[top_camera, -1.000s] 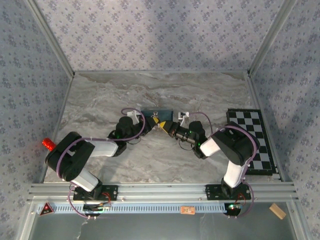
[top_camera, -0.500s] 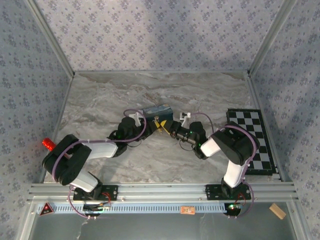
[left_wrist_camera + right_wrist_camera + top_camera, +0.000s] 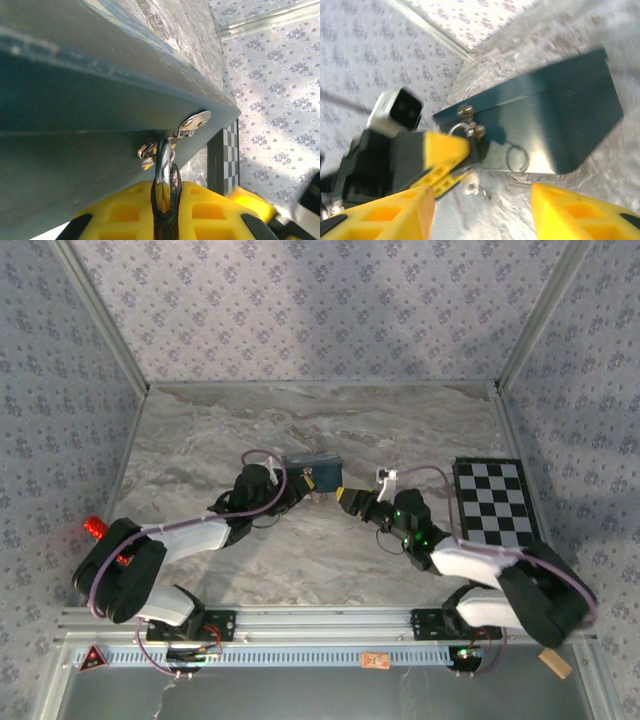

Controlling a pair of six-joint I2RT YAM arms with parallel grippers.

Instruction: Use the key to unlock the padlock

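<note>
black padlock (image 3: pixel 165 212), silver shackle hooked through box hasp (image 3: pixel 195 121), clamped in left claw (image 3: pixel 165 189)

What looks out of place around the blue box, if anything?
The right gripper is open and empty. A small metal piece, perhaps the key, lies under the padlock, held by no gripper. The left gripper clamps the padlock at the front of the box.

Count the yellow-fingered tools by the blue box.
2: the left tool clamps the padlock at the front of the box; the right tool hovers open just right of it.
</note>
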